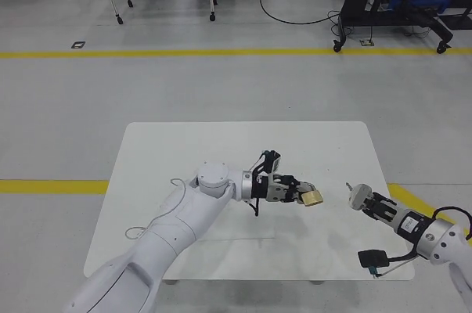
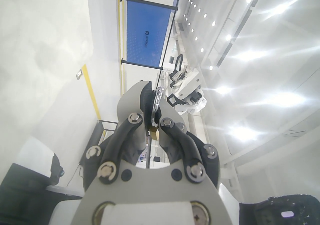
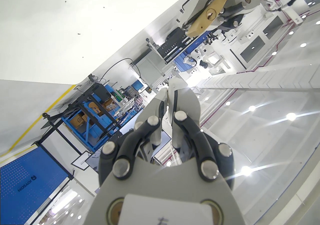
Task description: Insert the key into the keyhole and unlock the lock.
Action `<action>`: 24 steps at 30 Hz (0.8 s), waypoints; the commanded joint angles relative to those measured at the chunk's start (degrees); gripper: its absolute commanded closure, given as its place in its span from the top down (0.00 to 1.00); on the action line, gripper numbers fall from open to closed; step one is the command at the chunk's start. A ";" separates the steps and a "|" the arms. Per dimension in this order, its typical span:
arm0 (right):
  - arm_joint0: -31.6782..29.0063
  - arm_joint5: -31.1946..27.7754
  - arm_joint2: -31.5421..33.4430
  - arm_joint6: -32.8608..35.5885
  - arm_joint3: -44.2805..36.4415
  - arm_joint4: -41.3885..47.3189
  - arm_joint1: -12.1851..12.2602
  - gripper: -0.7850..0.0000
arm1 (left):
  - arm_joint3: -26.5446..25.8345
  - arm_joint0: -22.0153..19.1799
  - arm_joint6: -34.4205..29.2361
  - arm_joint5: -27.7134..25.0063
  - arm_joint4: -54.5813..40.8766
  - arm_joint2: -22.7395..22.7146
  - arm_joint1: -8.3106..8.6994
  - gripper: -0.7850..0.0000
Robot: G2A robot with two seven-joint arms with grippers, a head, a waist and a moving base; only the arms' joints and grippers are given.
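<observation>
Pinching the lock (image 1: pixel 312 198), left jaws face right jaws clamping the key (image 1: pixel 348 187).

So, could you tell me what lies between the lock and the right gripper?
Nothing; in the top view, only bare table shows between lock and right gripper.

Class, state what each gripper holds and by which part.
Left gripper clamps the padlock by its silver shackle, its keyhole uncovered. Right gripper pinches the key at one end, its tip sticking out.
</observation>
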 commanded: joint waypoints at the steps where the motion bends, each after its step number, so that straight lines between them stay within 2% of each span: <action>1: -0.72 -0.39 0.36 0.32 -0.37 0.00 0.20 0.00 | 3.59 -0.74 -3.49 -0.10 -4.39 0.29 -1.59 0.00; 6: -0.90 -0.86 0.95 1.30 -1.48 3.01 -0.09 0.00 | 12.77 -1.74 -8.88 -0.01 -13.18 -0.68 -4.58 0.00; 10: -1.10 -0.85 1.99 1.04 -2.71 7.01 -0.45 0.00 | 17.07 -3.02 -9.25 -1.27 -13.77 -0.74 -5.94 0.00; 15: -0.07 -0.24 1.34 -1.73 -3.23 12.40 -0.55 0.00 | 20.00 -4.40 -7.75 -4.47 -12.06 -0.56 -7.02 0.00; 24: 0.67 -1.40 0.67 -1.83 -2.99 12.00 -0.43 0.00 | 21.98 -5.08 -9.36 -6.38 -9.35 -0.61 -7.94 0.00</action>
